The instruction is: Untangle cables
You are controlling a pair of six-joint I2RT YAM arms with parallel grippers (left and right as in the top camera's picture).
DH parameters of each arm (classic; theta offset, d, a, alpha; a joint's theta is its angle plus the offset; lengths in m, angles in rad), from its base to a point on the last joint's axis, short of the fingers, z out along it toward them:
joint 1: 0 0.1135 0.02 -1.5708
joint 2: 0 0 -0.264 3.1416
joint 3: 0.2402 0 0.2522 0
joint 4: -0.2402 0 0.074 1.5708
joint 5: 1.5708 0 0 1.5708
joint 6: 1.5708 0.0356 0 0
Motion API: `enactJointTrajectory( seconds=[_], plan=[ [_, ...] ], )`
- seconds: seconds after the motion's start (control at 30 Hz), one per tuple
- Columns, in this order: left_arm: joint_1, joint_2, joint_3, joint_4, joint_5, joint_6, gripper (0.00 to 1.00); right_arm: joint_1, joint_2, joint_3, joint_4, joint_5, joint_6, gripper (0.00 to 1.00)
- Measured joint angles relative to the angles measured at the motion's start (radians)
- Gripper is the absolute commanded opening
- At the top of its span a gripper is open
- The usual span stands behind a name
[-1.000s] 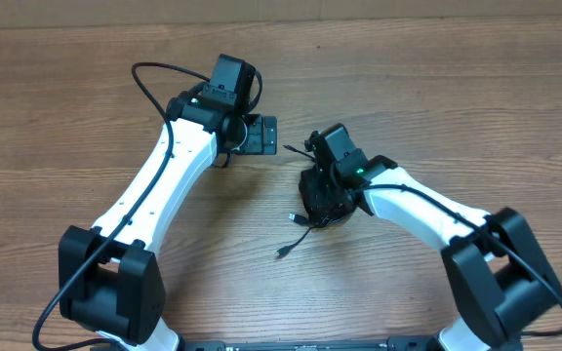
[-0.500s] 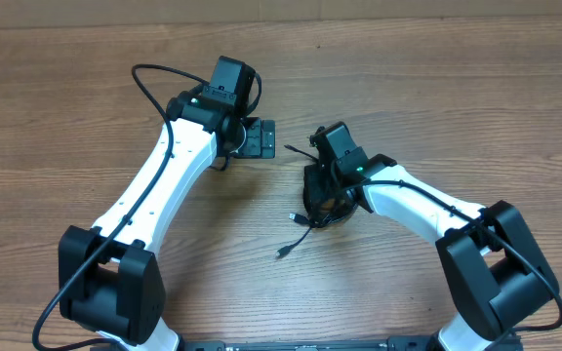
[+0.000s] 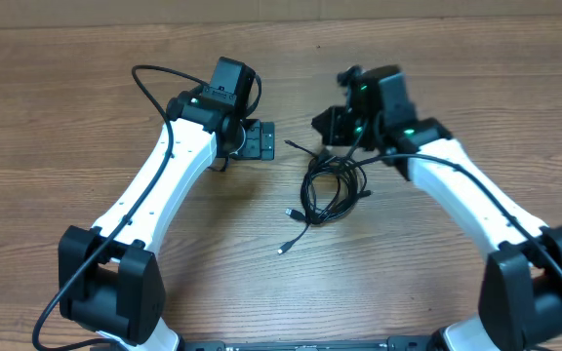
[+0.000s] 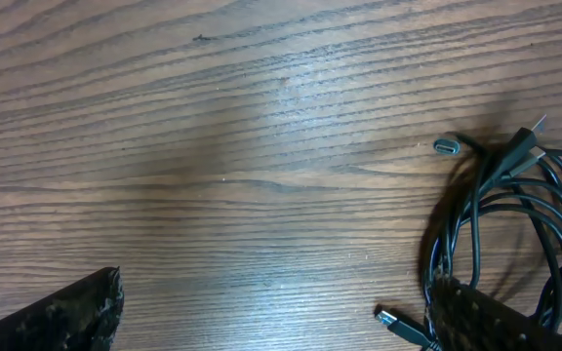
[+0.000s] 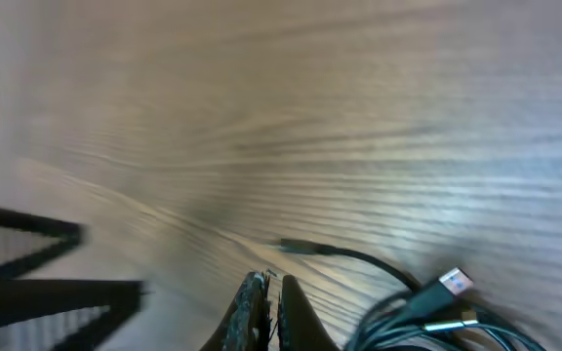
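Note:
The cables (image 3: 330,190) are thin black cords in a loose coiled bundle on the wooden table, with plug ends trailing to the front left. They also show in the left wrist view (image 4: 501,229) and the right wrist view (image 5: 427,302). My left gripper (image 3: 260,139) is open and empty, just left of the bundle; in its wrist view (image 4: 276,322) the right finger lies over the bundle's edge. My right gripper (image 3: 328,127) hangs behind the bundle. Its fingers (image 5: 266,292) are pressed together with no strand visible between them.
A loose USB plug (image 4: 395,320) lies at the front edge of the bundle. Another small plug end (image 4: 447,146) lies beyond the bundle. A thicker black cable (image 3: 149,83) loops from the left arm. The table's back edge (image 3: 281,21) runs along the top.
My right gripper has risen off the bundle and moved back, so the coiled cables now lie uncovered. The left arm has not moved.

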Motion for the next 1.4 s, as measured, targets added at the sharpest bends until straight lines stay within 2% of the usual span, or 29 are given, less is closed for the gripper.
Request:
enactJointTrajectory(
  seconds=[0.03,0.1,0.17,0.27,0.4,0.53,0.67,1.1,1.33,1.4],
  plan=[
    [0.0,0.0,0.0,0.0,0.0,0.0,0.99,-0.007,-0.003,0.001,-0.006,-0.016,0.0,0.14],
    [0.0,0.0,0.0,0.0,0.0,0.0,0.99,-0.015,-0.005,0.003,-0.066,-0.032,-0.01,0.38],
    [0.0,0.0,0.0,0.0,0.0,0.0,1.0,-0.013,-0.004,0.002,-0.14,-0.029,-0.04,0.47],
    [0.0,0.0,0.0,0.0,0.0,0.0,1.0,0.002,-0.002,-0.005,-0.219,-0.001,-0.084,0.47],
    [0.0,0.0,0.0,0.004,0.0,0.0,0.99,0.034,0.013,-0.052,-0.23,0.043,-0.114,0.43],
    [0.0,0.0,0.0,0.003,0.0,0.0,1.0,0.052,0.048,-0.122,-0.202,0.061,-0.126,0.42],
    [0.0,0.0,0.0,0.004,0.0,0.0,1.0,0.062,0.077,-0.171,-0.166,0.062,-0.135,0.35],
    [0.0,0.0,0.0,0.0,0.0,0.0,1.0,0.114,0.093,-0.184,-0.1,0.061,-0.138,0.34],
    [0.0,0.0,0.0,-0.002,0.0,0.0,1.0,0.138,0.093,-0.222,-0.042,0.079,-0.139,0.28],
    [0.0,0.0,0.0,-0.002,0.0,0.0,0.99,0.139,0.094,-0.241,-0.034,0.094,-0.142,0.22]
  ],
)
